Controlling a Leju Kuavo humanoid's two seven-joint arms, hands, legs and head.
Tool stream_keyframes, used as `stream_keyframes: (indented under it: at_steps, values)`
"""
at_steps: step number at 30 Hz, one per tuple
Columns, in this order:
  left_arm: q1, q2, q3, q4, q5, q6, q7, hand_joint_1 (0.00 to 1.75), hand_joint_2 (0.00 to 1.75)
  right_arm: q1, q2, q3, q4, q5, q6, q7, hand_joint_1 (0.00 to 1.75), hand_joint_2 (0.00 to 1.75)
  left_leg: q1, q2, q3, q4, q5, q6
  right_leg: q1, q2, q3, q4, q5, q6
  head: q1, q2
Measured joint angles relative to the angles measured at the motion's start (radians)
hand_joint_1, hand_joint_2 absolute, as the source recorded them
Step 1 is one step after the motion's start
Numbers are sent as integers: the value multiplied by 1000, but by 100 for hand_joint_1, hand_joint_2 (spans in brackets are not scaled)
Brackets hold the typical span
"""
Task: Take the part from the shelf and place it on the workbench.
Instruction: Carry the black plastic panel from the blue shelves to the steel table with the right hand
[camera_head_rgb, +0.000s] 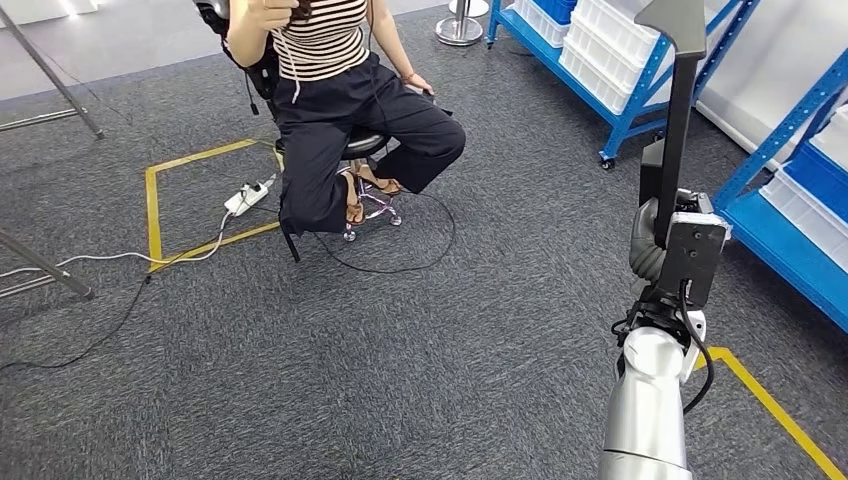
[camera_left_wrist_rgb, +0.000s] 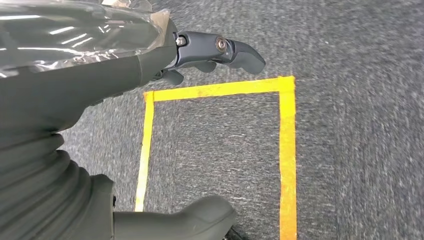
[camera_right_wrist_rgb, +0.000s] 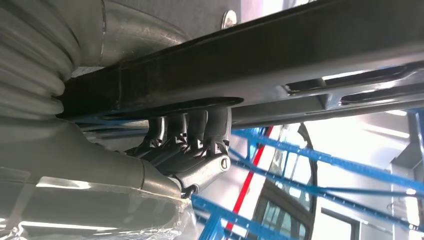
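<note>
The part (camera_head_rgb: 682, 120) is a long black bar with a grey wedge-shaped end, standing upright at the right of the head view. My right hand (camera_head_rgb: 657, 255) grips its lower end. In the right wrist view the dark fingers (camera_right_wrist_rgb: 192, 135) wrap around the black bar (camera_right_wrist_rgb: 280, 55). My left hand (camera_left_wrist_rgb: 125, 75) hangs over the grey carpet with its fingers (camera_left_wrist_rgb: 235, 50) and thumb (camera_left_wrist_rgb: 195, 217) apart and nothing between them.
A person (camera_head_rgb: 340, 100) sits on a wheeled stool ahead, with a power strip (camera_head_rgb: 250, 195) and cables on the carpet beside a yellow tape square (camera_head_rgb: 152, 215). Blue shelves with white bins (camera_head_rgb: 610, 50) stand at the back right and another blue rack (camera_head_rgb: 790, 220) close on the right. Metal table legs (camera_head_rgb: 50, 270) are at left.
</note>
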Motion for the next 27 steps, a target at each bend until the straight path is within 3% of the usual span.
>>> stream_keyframes:
  at_steps: [2, 4, 6, 8, 10, 12, 13, 15, 17, 18, 19, 21, 23, 25, 27]
  values:
    - [0, 1, 0, 0, -1, 0, 0, 0, 175, -1, 0, -2, 1, 0, 2, 0, 175, 175, -1, -21, -3, 5, 0, -11, -7, 29, 56, -119, 47, 6, 1, 0]
    - [1, 2, 0, 0, -3, 0, 2, 0, 175, 0, 0, -3, 3, 1, 6, -1, 175, 175, -2, -37, -8, 4, 4, -24, -4, 36, 69, -145, 58, -6, 0, 0]
    - [4, 0, 0, 0, -5, 2, 5, 0, 175, -2, 3, -4, 4, 1, 12, -1, 175, 175, 0, -39, -13, 3, 6, -34, -4, 19, 70, -146, 63, -20, -1, 0]
    - [6, 0, 0, 0, -6, 6, 7, 0, 175, -5, 5, -4, 5, 2, 16, -2, 175, 175, 0, 7, -37, 53, -26, -40, -4, 0, 71, -149, 67, -37, -6, 0]
    - [3, 0, 0, 0, -7, 9, 9, 0, 175, -6, 6, -4, 9, 2, 19, -3, 175, 175, -1, 61, -96, 179, -93, -45, 3, -20, 70, -149, 67, -49, -12, 0]
    - [3, -1, 0, 1, -7, 13, 13, 0, 175, -6, 5, -5, 16, 1, 22, -6, 175, 175, -1, 74, -149, 292, -134, -45, 10, -44, 69, -149, 66, -55, -12, 0]
    - [3, -2, 0, 1, -7, 16, 14, 0, 175, -7, 4, -5, 21, 0, 23, -10, 175, 175, -1, 75, -151, 300, -129, -43, 14, -57, 69, -149, 65, -57, -12, 0]
    - [3, -2, 0, 1, -6, 21, 16, 0, 175, -12, 5, -4, 30, -2, 24, -16, 175, 175, -4, 90, -92, 196, -75, -32, 20, -80, 70, -149, 63, -59, -12, 0]
    - [1, 0, 0, 0, -6, 22, 16, 0, 175, -23, 5, -3, 38, -2, 24, -19, 175, 175, -16, 134, -18, 64, -35, -15, 27, -99, 72, -149, 60, -58, -11, 0]
    - [0, 0, 0, 0, -6, 21, 16, 0, 175, -29, 6, -2, 41, -1, 24, -20, 175, 175, -22, 149, 0, 30, -28, -9, 29, -108, 72, -149, 59, -57, -11, 0]
    - [-1, 0, 0, 0, -6, 21, 15, 0, 175, -34, 6, -1, 44, 0, 24, -19, 175, 175, -27, 153, 5, 18, -27, -5, 31, -118, 73, -149, 58, -55, -11, 0]
    - [0, 1, 0, 0, -8, 19, 13, 0, 175, -40, 7, 0, 48, 2, 23, -19, 175, 175, -25, 128, 5, 10, -19, 1, 31, -131, 74, -148, 53, -48, -11, 0]
    - [0, 1, 0, 0, -11, 18, 12, 0, 175, -42, 7, 1, 49, 4, 22, -19, 175, 175, -18, 106, 10, -3, -9, 10, 29, -94, 59, -113, 30, -43, -9, 0]
    - [-3, 2, 0, 0, -15, 17, 11, 0, 175, -39, 3, 1, 51, 5, 22, -18, 175, 175, -12, 82, 12, -8, -3, 15, 22, -37, 9, -3, -19, -44, -6, 0]
    - [-4, 2, 0, 0, -16, 16, 9, 0, 175, -33, -1, -1, 55, 4, 22, -18, 175, 175, -11, 53, 9, -7, -1, 16, 17, -19, -48, 115, -58, -41, -4, 0]
